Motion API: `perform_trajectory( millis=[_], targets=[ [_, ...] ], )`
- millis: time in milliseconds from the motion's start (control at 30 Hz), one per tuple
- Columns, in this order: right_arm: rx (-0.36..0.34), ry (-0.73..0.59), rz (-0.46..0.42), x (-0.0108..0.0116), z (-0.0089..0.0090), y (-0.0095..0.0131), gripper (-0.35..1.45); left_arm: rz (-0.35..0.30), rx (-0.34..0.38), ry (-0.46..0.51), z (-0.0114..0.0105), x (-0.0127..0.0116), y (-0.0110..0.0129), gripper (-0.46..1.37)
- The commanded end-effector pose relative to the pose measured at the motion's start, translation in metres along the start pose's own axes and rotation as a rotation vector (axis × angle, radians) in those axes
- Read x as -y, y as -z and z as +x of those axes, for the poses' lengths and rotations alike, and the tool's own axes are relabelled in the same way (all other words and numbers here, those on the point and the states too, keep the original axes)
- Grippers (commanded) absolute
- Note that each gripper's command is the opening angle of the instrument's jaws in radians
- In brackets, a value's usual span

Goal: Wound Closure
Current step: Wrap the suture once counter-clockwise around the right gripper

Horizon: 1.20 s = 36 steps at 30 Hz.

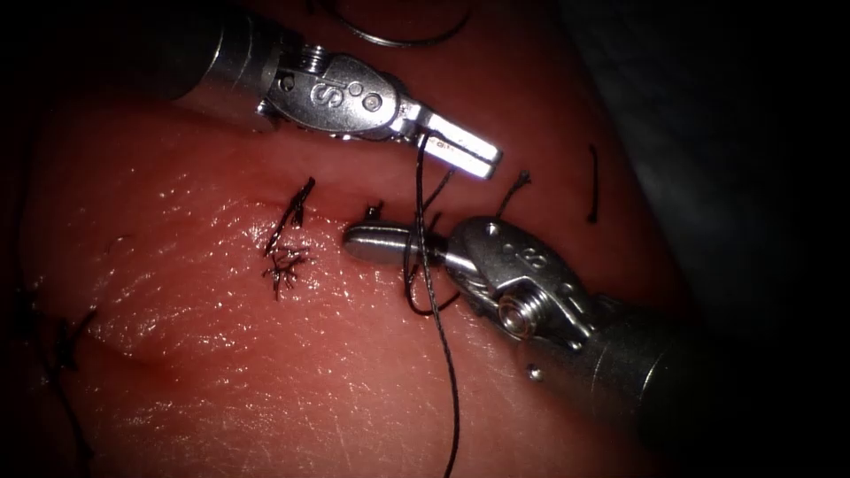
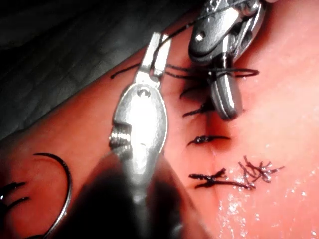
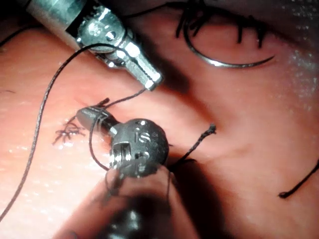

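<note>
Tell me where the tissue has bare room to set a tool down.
Bare tissue lies left of the long thread, below the frayed knot. Crowded: between the left tool, shut on thread, and the right tool, shut with thread looped round it. The needle lies loose on the tissue beyond the left tool.

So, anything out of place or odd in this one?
The needle lies loose on the tissue, held by neither tool. The left tool grips the thread, which loops around the right tool; nothing looks damaged.
</note>
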<state>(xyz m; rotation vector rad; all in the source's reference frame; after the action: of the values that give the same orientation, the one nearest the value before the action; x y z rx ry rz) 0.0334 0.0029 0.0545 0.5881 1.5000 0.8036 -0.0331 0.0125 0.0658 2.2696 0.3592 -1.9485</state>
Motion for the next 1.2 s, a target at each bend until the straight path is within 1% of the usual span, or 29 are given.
perform_trajectory(
  millis=[33,167,267,433,533,667,733,800,833,900,1067,1100,1200],
  targets=[
    [-0.013,0.005,0.013,-0.0001,-0.0001,-0.0001,-0.35,0.001,-0.009,-0.002,-0.0002,0.0001,0.0002,-0.35],
    [-0.033,0.017,0.028,0.0,-0.0002,-0.0001,-0.35,0.004,-0.042,-0.016,-0.0006,0.0002,0.0007,-0.35],
    [-0.083,0.019,0.057,0.0001,0.0001,0.0,-0.35,0.002,-0.066,-0.024,-0.0012,0.0004,0.0012,-0.35],
    [-0.157,0.018,0.097,0.0,0.0006,0.0006,-0.35,0.004,-0.076,-0.036,-0.0021,0.0002,0.002,-0.35],
    [-0.201,0.019,0.113,-0.0001,0.0008,0.001,-0.35,0.005,-0.093,-0.046,-0.0029,-0.0004,0.0022,-0.35],
    [-0.249,0.024,0.126,-0.0002,0.0011,0.0017,-0.35,-0.009,-0.089,-0.057,-0.004,-0.0014,0.002,-0.35],
    [-0.287,0.003,0.13,-0.0003,0.0014,0.0024,-0.35,-0.012,-0.083,-0.061,-0.0046,-0.002,0.002,-0.35],
    [-0.32,-0.01,0.12,-0.0005,0.0018,0.0035,-0.35,-0.006,-0.094,-0.065,-0.005,-0.0026,0.0022,-0.35],
    [-0.32,-0.01,0.12,-0.0005,0.0018,0.0035,-0.35,-0.003,-0.098,-0.072,-0.0051,-0.0026,0.0023,-0.35],
    [-0.335,-0.04,0.1,-0.0009,0.0021,0.0046,-0.35,0.008,-0.127,-0.06,-0.0055,-0.0031,0.0027,-0.35],
    [-0.375,-0.105,0.061,-0.0016,0.0023,0.0058,-0.35,0.017,-0.109,-0.063,-0.0059,-0.0038,0.0027,-0.35],
    [-0.398,-0.127,0.046,-0.0018,0.0024,0.0062,-0.35,0.027,-0.096,-0.064,-0.006,-0.0043,0.0024,-0.35],
    [-0.413,-0.146,0.026,-0.002,0.0028,0.0065,-0.35,0.053,-0.064,-0.066,-0.0064,-0.0051,0.0017,-0.35]
  ],
)
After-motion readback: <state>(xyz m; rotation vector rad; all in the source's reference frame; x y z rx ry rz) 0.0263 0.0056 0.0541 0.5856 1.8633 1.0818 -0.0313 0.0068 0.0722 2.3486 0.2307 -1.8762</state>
